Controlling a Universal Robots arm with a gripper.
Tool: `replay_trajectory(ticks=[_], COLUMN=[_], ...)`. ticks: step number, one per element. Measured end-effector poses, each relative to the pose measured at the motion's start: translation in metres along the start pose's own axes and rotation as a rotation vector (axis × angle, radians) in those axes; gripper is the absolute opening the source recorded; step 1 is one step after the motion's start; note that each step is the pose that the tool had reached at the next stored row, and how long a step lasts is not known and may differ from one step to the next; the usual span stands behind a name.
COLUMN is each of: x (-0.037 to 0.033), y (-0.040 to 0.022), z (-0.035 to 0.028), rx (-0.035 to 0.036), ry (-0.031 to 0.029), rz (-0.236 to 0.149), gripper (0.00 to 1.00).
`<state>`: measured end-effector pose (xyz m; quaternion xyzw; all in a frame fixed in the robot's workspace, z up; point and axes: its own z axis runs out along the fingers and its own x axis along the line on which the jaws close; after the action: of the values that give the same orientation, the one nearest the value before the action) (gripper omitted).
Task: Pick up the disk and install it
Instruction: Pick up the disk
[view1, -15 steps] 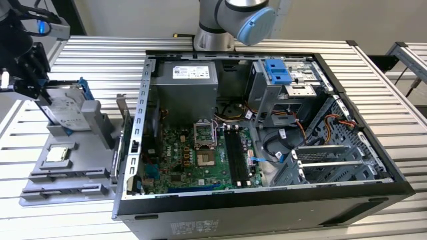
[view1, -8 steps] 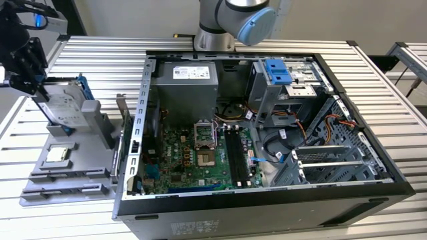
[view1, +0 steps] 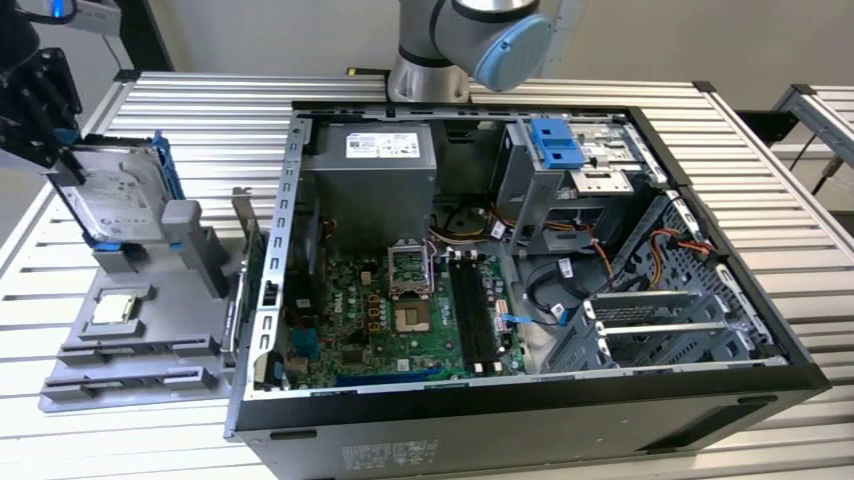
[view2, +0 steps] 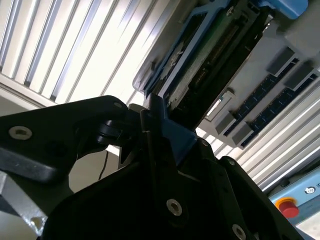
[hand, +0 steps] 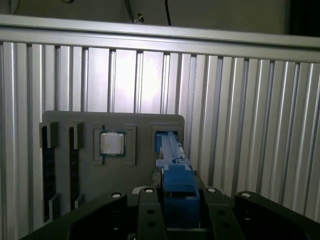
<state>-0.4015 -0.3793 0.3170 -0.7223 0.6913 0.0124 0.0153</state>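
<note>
Broadly, a slatted aluminium table (view1: 200, 110) carries everything. The open computer case (view1: 534, 440) takes up the middle and the exterior view's right, with its board and drive cage exposed. A grey parts tray (view1: 134, 350) lies just beside it on the exterior view's left.

Over the far end of that tray stands the disk (view1: 114, 195), on edge and tilted, silver face showing. Its lower end is at or just above the tray's upright holder; I cannot tell whether it is clear of the slot. It is well apart from the case and from the blue latch piece (view1: 554, 143) at the drive cage.

The disk looks like a dense, rigid metal block, probably heavy for its bulk, with smooth faces that could slip. The second wrist view shows a bare circuit board on its underside, which should not be pinched or knocked. Its blue plastic rail is the sensible place to hold it, though that plastic probably flexes a little.

The gripper (hand: 177, 196) is clamped narrow on just that rail. In the first wrist view the blue edge sits squarely between the two black fingers (hand: 149, 205) and runs away from the wrist toward the tray. Smallest is the square chip (hand: 112, 144), which rests in its pocket beside the disk's slot.
</note>
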Motion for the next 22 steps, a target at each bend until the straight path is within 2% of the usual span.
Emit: replay_trajectory(ticks=[4,9,12,19,22], x=[-0.0004,-0.0004,-0.0004,-0.0005,-0.0007], y=[-0.0001,0.0000,0.0000,-0.0001,-0.0001], z=[-0.0105,-0.0105,-0.0104,-0.0125,-0.0186], rx=[-0.0001,-0.0009,-0.0082,-0.0083,-0.0075], ry=[0.0001,0.0000,-0.0004,-0.0004,-0.0001], rz=[0.000,0.000,0.000,0.000,0.000], gripper=[0.00,0.00,0.00,0.00,0.00])
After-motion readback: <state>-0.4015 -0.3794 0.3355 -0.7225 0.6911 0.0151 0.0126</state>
